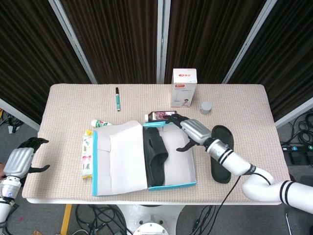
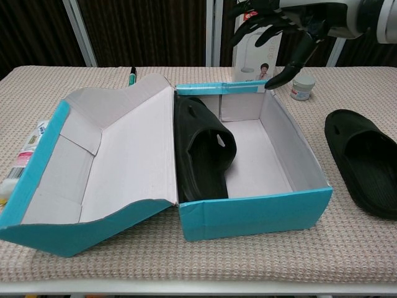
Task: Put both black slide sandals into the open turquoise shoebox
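Head view: open turquoise cardboard shoebox (image 1: 171,185) on beige woven worktop (image 1: 244,105); one black moulded rubber slide sandal (image 1: 155,161) stands inside on edge. Second black slide sandal (image 1: 221,152) lies just right of it. Left hand (image 1: 22,159) empty, fingers apart.

Chest view: right hand (image 2: 291,22) above the box, fingers spread, empty.

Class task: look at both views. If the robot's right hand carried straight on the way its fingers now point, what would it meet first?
The right hand is raised, fingers aimed left and down. Probably the shoebox rear rim or the sandal inside it; height is hard to judge.
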### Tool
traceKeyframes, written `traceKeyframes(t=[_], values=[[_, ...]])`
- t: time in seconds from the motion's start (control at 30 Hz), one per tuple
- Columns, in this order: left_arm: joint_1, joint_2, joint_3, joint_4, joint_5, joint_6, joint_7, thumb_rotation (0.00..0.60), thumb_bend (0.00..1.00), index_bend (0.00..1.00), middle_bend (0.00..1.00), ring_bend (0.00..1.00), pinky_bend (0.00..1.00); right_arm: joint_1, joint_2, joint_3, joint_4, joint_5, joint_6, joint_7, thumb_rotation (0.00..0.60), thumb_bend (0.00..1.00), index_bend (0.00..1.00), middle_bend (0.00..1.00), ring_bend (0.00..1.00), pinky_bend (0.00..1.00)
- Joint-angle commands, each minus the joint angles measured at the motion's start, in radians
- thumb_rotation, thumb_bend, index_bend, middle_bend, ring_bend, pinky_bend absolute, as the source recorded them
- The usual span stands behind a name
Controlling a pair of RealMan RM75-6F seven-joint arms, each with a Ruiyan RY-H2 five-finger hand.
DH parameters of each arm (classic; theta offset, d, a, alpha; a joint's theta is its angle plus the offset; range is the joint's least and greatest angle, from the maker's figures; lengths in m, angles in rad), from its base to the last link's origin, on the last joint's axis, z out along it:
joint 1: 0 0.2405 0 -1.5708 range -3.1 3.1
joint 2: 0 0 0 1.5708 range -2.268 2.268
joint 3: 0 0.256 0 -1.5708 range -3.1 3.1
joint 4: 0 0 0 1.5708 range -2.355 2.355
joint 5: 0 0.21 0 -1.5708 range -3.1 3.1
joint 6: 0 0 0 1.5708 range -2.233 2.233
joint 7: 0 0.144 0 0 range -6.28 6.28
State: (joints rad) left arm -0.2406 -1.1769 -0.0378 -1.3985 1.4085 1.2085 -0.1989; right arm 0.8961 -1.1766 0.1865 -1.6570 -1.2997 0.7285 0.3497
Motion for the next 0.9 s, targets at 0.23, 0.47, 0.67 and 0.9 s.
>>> traceKeyframes(t=[0.23, 0.47, 0.67, 0.9], values=[[-0.005, -0.006, -0.013, 0.007, 0.012, 0.028, 0.013, 0.600, 0.14, 0.22, 0.19, 0.12, 0.20, -0.091, 0.152, -0.061, -0.149, 0.317, 0.133, -0.417, 0.600, 0.01, 0.05, 0.16, 0.00, 0.15], [-0.009, -0.021, -0.023, 0.016, 0.012, 0.046, 0.036, 0.600, 0.14, 0.22, 0.19, 0.12, 0.20, -0.093, 0.194, -0.125, -0.120, 0.458, 0.097, -0.564, 0.600, 0.02, 0.05, 0.16, 0.00, 0.15], [-0.007, -0.039, -0.033, 0.035, 0.013, 0.070, 0.040, 0.600, 0.14, 0.22, 0.19, 0.12, 0.20, -0.080, 0.180, -0.158, -0.080, 0.570, 0.055, -0.622, 0.600, 0.02, 0.05, 0.14, 0.00, 0.15], [-0.013, -0.038, -0.027, 0.036, 0.016, 0.059, 0.055, 0.600, 0.14, 0.22, 0.19, 0.12, 0.20, -0.039, 0.121, -0.202, -0.021, 0.683, 0.039, -0.732, 0.600, 0.02, 0.05, 0.13, 0.00, 0.15]])
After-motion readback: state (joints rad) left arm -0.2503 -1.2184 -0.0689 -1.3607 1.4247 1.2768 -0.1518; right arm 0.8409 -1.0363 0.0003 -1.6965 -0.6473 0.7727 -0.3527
